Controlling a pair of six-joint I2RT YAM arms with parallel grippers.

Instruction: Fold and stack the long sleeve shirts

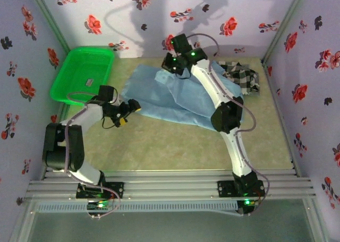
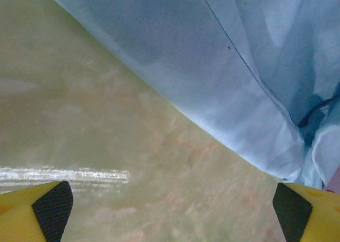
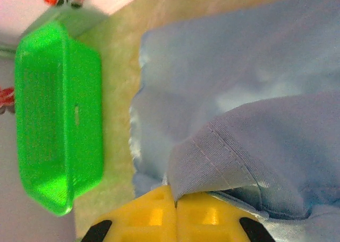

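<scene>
Right end effector (image 3: pixel 175 213) pinches shirt (image 3: pixel 255 146) on beige table (image 1: pixel 159 146)

Your top cam is bright and evenly lit, with a cool purplish tint over everything. The light's coming from high on the near side, since the arms (image 1: pixel 212 88) throw soft grey shadows up onto the back wall (image 1: pixel 159 8). The little green LEDs (image 1: pixel 187 53) on them bloom a bit.

Your left wrist cam is soft all over. There's a streaky white glare patch on the counter (image 2: pixel 69 174), the light blue shirt (image 2: pixel 239 67) goes dim toward the top, and the left claw (image 2: pixel 170 210) tips are blurry in the bottom corners.

On the right wrist cam, the green basket (image 3: pixel 53 120) is smeared and oversaturated and the top-left corner blows out to pinkish white. The stitching on the fold just above the right claw (image 3: pixel 175 221) is fairly crisp, though.
</scene>
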